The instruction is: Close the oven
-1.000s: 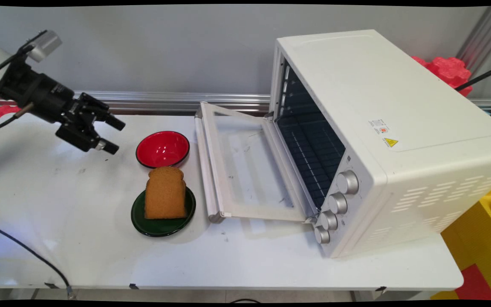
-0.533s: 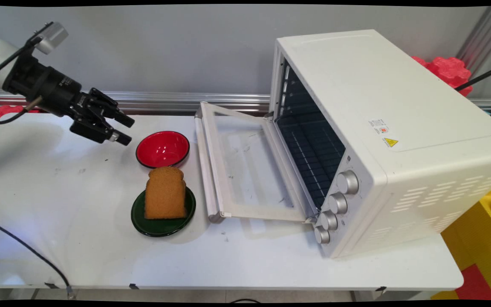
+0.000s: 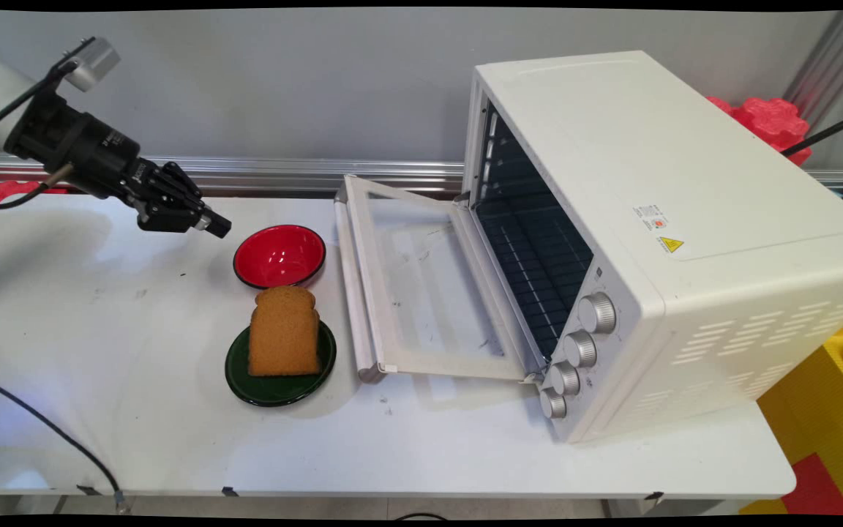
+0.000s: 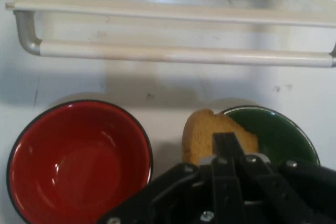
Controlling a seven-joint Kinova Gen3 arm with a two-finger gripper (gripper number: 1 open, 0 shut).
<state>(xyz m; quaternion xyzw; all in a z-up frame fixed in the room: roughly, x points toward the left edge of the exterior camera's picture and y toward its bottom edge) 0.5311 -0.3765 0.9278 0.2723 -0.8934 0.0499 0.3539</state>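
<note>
The white bench (image 3: 136, 424) carries four things. A red bowl (image 3: 279, 256) sits toward the back, left of centre. Just in front of it, close but apart, a dark green plate (image 3: 280, 386) rests on the top, with a brown bread slice (image 3: 284, 331) on it. To the right of both stands a white oven (image 3: 685, 241) with its door (image 3: 421, 282) dropped open toward the bowl and plate; the door's handle bar (image 3: 352, 293) runs just beside them, and it seems to hang slightly above the surface rather than touch it. A black cable (image 3: 48, 432) trails across the near left corner. The top shows small dark scuffs.
</note>
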